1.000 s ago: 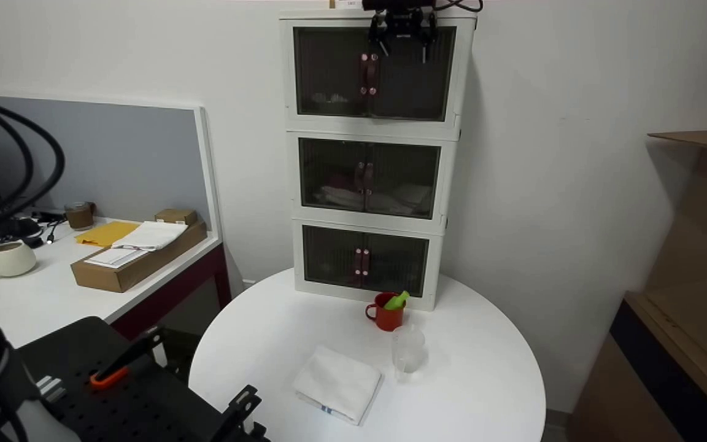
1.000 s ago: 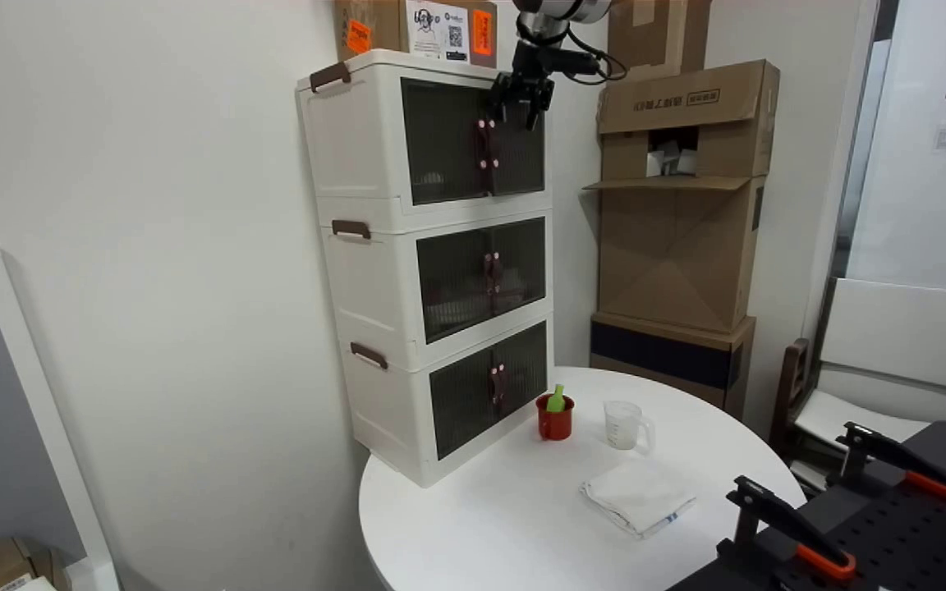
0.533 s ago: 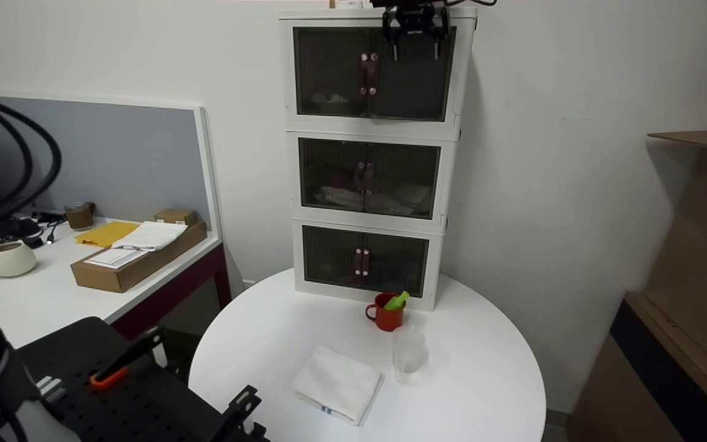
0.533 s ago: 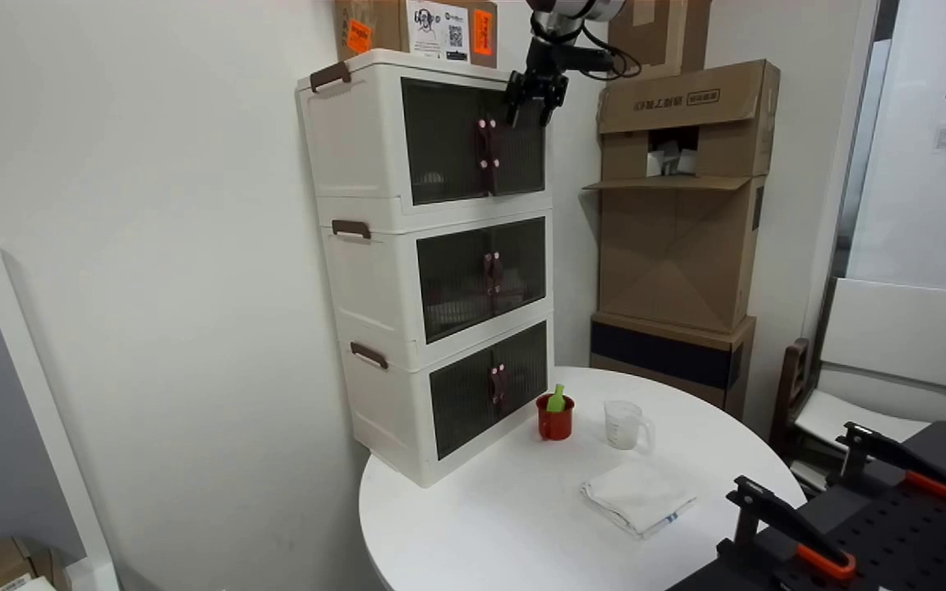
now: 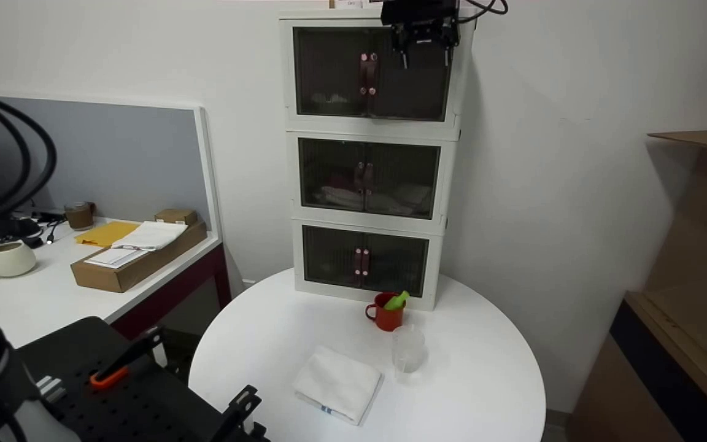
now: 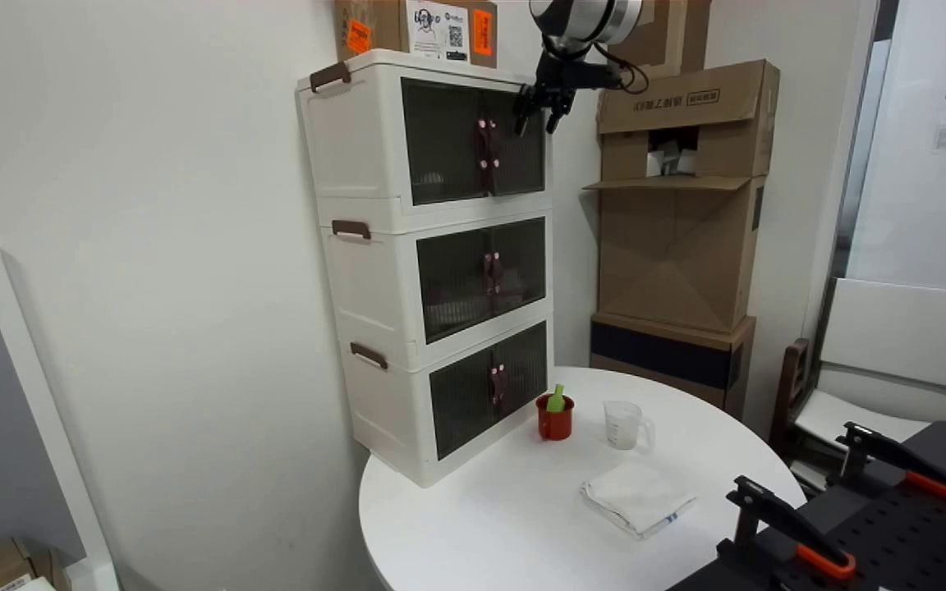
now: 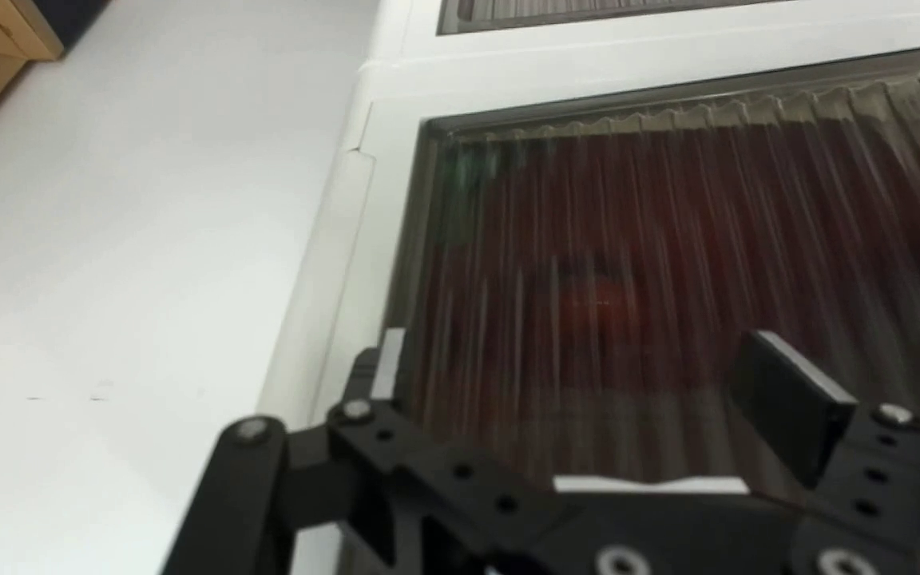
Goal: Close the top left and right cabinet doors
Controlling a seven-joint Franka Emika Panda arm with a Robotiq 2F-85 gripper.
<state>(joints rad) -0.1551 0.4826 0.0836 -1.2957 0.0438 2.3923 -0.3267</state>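
The white three-tier cabinet's top left door and top right door are dark tinted panes with brown handles side by side at the middle. Both also show in an exterior view, the left door and the right door. Both look shut or nearly so; I cannot tell if they sit fully flush. My gripper is open and empty in front of the right door's upper part, as also seen for the gripper. In the wrist view the open jaws stand before the ribbed right pane; contact is unclear.
Boxes stand on the cabinet top. The round white table holds a red mug, a clear measuring cup and a folded cloth. Stacked cardboard boxes stand beside the cabinet.
My gripper has moved to the right and slightly down across the front of the top right door in both exterior views. It stays open. The doors show no visible change.
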